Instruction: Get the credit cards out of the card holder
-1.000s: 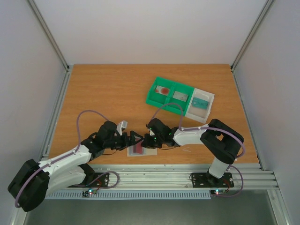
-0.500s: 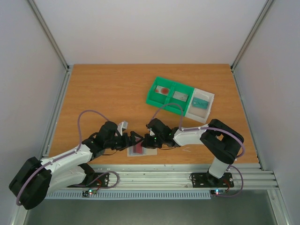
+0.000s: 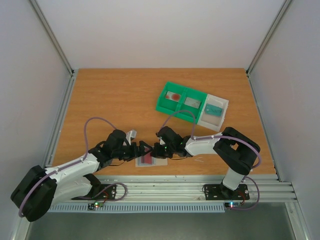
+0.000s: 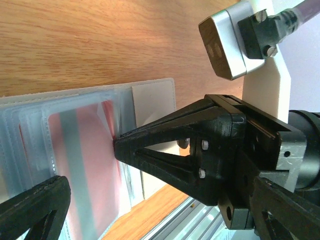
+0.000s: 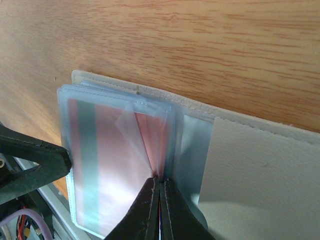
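The card holder (image 3: 150, 160) lies open and flat at the near edge of the table (image 3: 110, 100), between the two arms. The dark red card (image 5: 112, 160) sits in a clear sleeve (image 5: 82, 210) on the holder's left panel. The right gripper (image 5: 159, 186) is clenched tight, its tips meeting at the card's right edge, where a corner of the plastic film curls up. Whether they nip the card, only the film, or nothing, I cannot tell. The left gripper (image 4: 92, 165) is spread wide and grasps nothing, with one finger close against the sleeve's edge and the other off to the side. The main risk is that a pinch on film alone drags the whole holder along, or folds its pages over, instead of sliding the card free. Nothing pins the wallet down, so it could lift or skid towards the table's near edge. The thin, slick card could also slip from such narrow tips. The left finger beside the sleeve might nudge the pages or block the card's way out. A second card cannot be made out.
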`<act>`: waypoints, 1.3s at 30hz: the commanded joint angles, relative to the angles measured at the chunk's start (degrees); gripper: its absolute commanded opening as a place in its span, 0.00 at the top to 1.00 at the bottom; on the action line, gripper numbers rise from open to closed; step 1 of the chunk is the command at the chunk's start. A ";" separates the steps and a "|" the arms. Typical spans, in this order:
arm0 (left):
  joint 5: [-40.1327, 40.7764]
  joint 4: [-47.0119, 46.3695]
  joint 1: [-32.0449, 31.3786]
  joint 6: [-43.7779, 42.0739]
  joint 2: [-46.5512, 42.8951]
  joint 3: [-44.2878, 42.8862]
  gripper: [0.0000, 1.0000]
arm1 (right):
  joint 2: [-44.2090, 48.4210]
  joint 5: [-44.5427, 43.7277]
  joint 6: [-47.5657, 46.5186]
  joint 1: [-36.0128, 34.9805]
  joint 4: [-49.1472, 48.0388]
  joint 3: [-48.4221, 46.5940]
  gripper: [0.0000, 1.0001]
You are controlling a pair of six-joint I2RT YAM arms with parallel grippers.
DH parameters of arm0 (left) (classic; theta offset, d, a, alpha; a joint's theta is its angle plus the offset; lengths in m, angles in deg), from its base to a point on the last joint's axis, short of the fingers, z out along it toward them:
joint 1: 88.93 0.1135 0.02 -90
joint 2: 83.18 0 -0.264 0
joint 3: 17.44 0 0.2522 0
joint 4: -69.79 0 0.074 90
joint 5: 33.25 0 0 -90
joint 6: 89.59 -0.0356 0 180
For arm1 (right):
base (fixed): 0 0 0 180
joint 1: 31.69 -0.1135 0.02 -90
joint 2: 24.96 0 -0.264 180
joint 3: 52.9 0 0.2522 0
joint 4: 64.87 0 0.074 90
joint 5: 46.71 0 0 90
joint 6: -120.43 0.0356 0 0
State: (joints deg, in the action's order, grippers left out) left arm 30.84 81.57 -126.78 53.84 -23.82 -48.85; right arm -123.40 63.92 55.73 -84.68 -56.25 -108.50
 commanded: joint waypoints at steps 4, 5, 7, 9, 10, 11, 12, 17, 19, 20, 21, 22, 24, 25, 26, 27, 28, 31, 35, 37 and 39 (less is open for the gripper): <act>0.36 0.54 0.23 -1.22 0.20 0.04 0.01 | -1.55 -0.86 0.61 -0.53 1.20 1.17 0.96; 0.56 0.83 0.27 -1.11 -0.32 0.19 0.01 | -1.54 -0.85 0.59 -0.51 1.19 1.27 0.96; 1.07 1.36 0.30 -0.99 -1.15 0.48 0.01 | -1.43 -0.78 0.60 -0.53 1.19 1.30 0.96; 1.21 1.62 0.23 -0.96 -1.80 0.72 0.01 | -1.39 -0.84 0.62 -0.52 1.19 1.24 0.96; 1.28 1.58 0.23 -0.89 -1.97 0.77 0.01 | -1.39 -0.85 0.66 -0.49 1.19 1.25 0.96; 1.30 1.58 0.23 -0.88 -2.04 0.77 0.01 | -1.35 -0.85 0.71 -0.52 1.12 1.25 0.96; 1.28 1.49 0.29 -0.84 -2.01 0.82 0.01 | -1.39 -0.85 0.70 -0.53 1.11 1.27 0.96; 0.98 0.62 0.24 -0.78 -1.53 0.86 0.01 | -1.41 -0.77 0.71 -0.54 0.85 1.27 0.96; 0.95 0.19 0.24 -0.74 -1.15 0.86 0.01 | -1.54 -0.74 0.80 -0.53 0.71 1.27 0.96; 0.95 0.07 0.23 -0.71 -0.90 0.86 0.01 | -1.58 -0.64 0.86 -0.49 0.55 1.28 0.96; 0.91 -0.07 0.24 -0.70 -0.64 0.86 0.01 | -1.65 -0.60 0.88 -0.53 0.45 1.27 0.96; 0.87 -0.23 0.24 -0.70 -0.38 0.86 0.01 | -1.66 -0.51 0.93 -0.53 0.41 1.24 0.96; 1.05 -0.52 0.24 -0.63 0.03 0.86 0.01 | -1.67 -0.42 0.88 -0.53 0.19 1.31 0.96; 1.12 -0.78 0.23 -0.55 0.16 0.98 0.01 | -1.67 -0.41 0.85 -0.53 0.08 1.37 0.96; 1.20 -1.14 0.23 -0.36 0.34 1.08 0.01 | -1.67 -0.41 0.89 -0.53 -0.02 1.38 0.96; 1.21 -1.55 0.23 -0.20 0.51 1.12 0.01 | -1.67 -0.30 1.01 -0.53 -0.18 1.39 0.96; 1.09 -1.97 0.24 -0.04 0.71 1.13 0.01 | -1.63 -0.26 1.10 -0.49 -0.33 1.40 0.96; 0.42 -2.96 0.23 0.33 1.72 0.90 0.01 | -1.59 -0.21 1.10 -0.53 -0.48 1.46 0.95; -1.02 -4.93 0.30 1.39 2.27 0.86 0.01 | -1.82 -0.14 1.31 -0.47 -0.80 1.49 0.95; -1.85 -5.96 0.23 2.32 1.86 0.87 0.01 | -1.92 -0.08 1.53 -0.53 -1.42 1.71 0.95; -2.35 -6.66 0.23 3.38 1.10 1.01 0.01 | -1.94 0.00 1.76 -0.51 -1.91 2.07 0.95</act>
State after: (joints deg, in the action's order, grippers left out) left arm 31.19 81.44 -126.49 55.20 -22.05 -48.63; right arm -123.40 64.35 56.58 -84.68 -57.54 -107.91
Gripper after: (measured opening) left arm 0.990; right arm 0.047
